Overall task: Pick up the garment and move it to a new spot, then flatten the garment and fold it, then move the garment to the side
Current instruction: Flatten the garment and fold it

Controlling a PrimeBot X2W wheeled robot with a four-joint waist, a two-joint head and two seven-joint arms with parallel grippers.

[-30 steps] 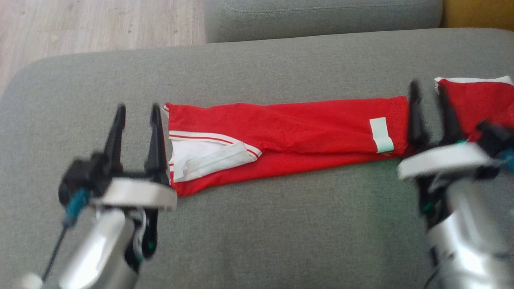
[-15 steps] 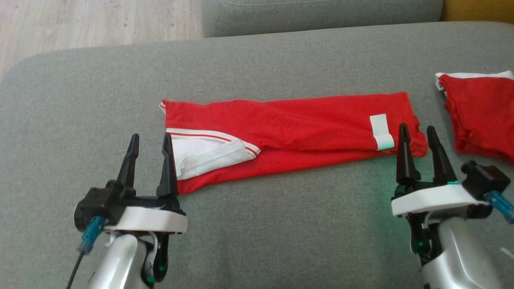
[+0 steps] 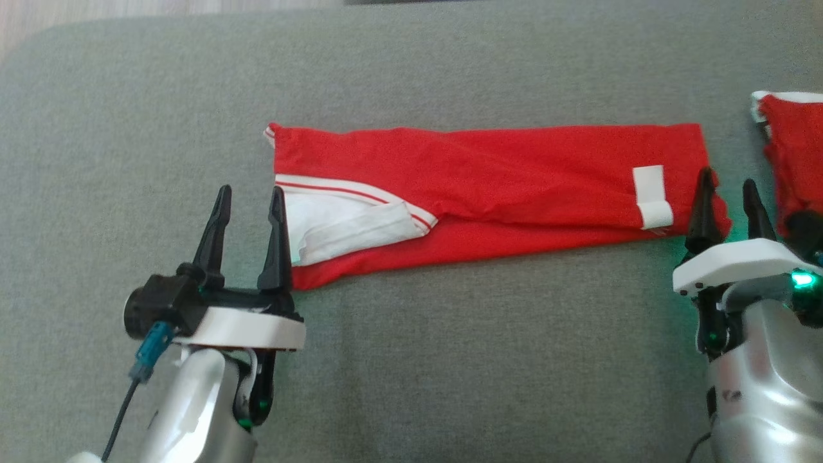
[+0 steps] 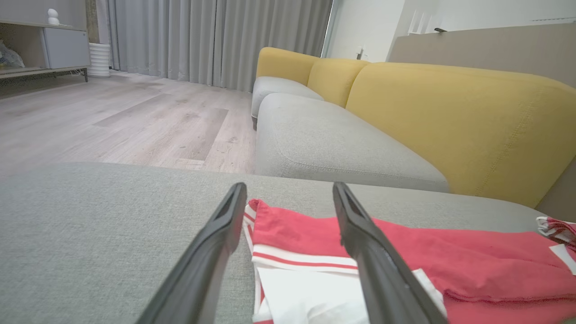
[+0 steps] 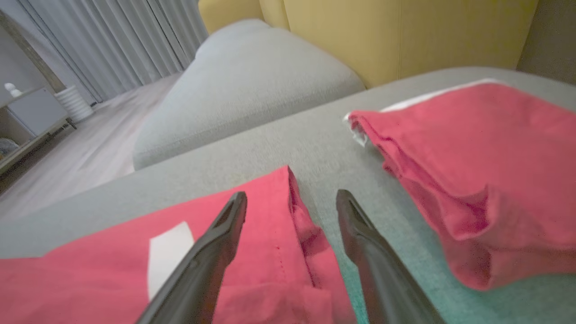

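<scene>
The garment (image 3: 501, 186) is red and folded into a long, flat strip across the grey cushion (image 3: 450, 360). Its left end has white striped trim, and a white label (image 3: 651, 196) sits near its right end. The left gripper (image 3: 251, 188) stands wide at the left end, holding nothing. The right gripper (image 3: 727, 175) stands wide at the right end, also holding nothing. A second red cloth (image 3: 797, 154) lies apart to the right.

The second red garment (image 3: 794, 161) runs off the head view's right edge, its near part hidden behind the right gripper (image 3: 727, 177). One finger of that gripper also covers the near right corner of the folded garment (image 3: 488, 186). In the left wrist view, the bottom and right edges cut the folded garment off. The right wrist view is blurred, and the small objects on the far cabinet (image 5: 33, 112) cannot be made out.
</scene>
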